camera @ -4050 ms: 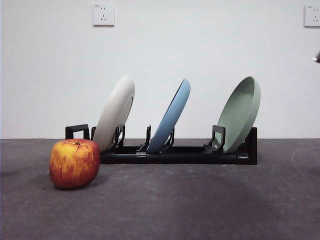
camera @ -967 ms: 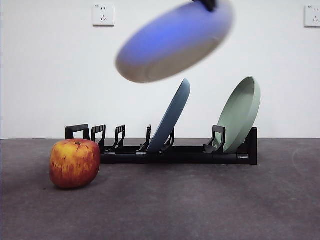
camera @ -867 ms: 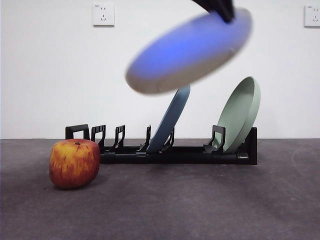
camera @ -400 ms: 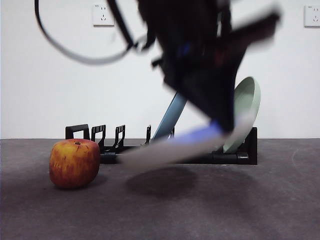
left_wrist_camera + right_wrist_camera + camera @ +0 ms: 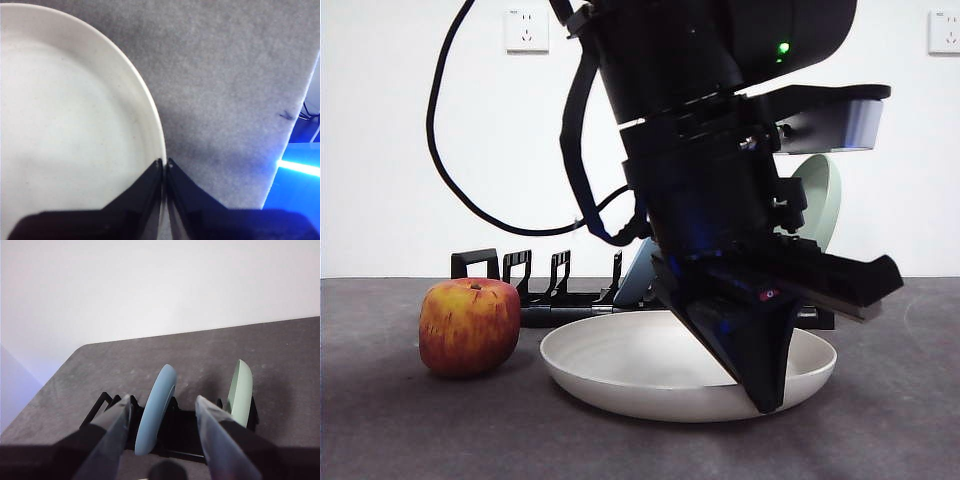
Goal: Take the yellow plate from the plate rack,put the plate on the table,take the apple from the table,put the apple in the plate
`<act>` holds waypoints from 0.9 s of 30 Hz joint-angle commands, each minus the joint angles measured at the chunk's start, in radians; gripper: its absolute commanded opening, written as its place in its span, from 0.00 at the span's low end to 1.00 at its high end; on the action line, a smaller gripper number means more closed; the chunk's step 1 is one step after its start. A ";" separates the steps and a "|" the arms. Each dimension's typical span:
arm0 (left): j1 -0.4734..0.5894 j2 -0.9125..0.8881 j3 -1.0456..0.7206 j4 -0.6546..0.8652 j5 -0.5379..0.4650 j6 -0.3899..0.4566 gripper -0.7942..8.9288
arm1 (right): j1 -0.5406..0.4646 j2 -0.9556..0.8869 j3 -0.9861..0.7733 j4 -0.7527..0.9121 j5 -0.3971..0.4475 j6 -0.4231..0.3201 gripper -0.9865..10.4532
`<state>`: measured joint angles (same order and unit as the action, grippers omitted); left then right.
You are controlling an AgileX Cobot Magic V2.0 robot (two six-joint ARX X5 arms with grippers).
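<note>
The yellow plate (image 5: 620, 362) lies flat on the table (image 5: 420, 430), in front of the plate rack (image 5: 485, 264). My left gripper (image 5: 765, 392) comes down from above and is shut on the plate's rim at its right side. The left wrist view shows the jaws (image 5: 164, 162) pinching the cream rim (image 5: 65, 125). The apple (image 5: 469, 326) stands on the table just left of the plate, apart from it. My right gripper (image 5: 162, 399) is open and empty, high above the rack (image 5: 105, 405).
A light blue plate (image 5: 155, 412) and a pale green plate (image 5: 240, 390) stand in the rack behind; my arm partly hides them in the front view. The table's edge (image 5: 292, 130) runs close beside the left gripper. Bare table lies in front of the apple.
My left gripper lifted the yellow plate out of the rack's left slots, swung it right and down, and now holds it flat on the table. The apple has not moved.
</note>
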<state>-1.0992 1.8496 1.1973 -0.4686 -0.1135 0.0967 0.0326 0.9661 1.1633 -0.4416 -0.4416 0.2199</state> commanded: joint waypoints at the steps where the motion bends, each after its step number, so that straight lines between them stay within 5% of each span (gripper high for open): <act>1: -0.005 0.023 -0.007 -0.001 0.014 0.005 0.09 | 0.000 0.003 0.003 0.002 0.002 -0.009 0.28; 7: 0.002 0.021 -0.003 -0.004 0.010 0.000 0.31 | 0.001 0.003 0.003 -0.013 0.000 -0.013 0.28; 16: 0.000 -0.180 0.000 0.100 0.000 -0.060 0.31 | 0.028 0.008 0.003 -0.010 -0.006 -0.024 0.29; 23: 0.032 -0.456 0.000 0.067 -0.201 -0.070 0.31 | 0.140 0.069 0.003 0.005 -0.005 -0.046 0.39; 27: 0.092 -0.586 0.000 -0.001 -0.235 -0.071 0.31 | 0.227 0.126 0.003 0.027 -0.004 -0.046 0.39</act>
<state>-1.0241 1.2877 1.1988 -0.4519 -0.3389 0.0357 0.2405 1.0805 1.1633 -0.4255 -0.4450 0.1856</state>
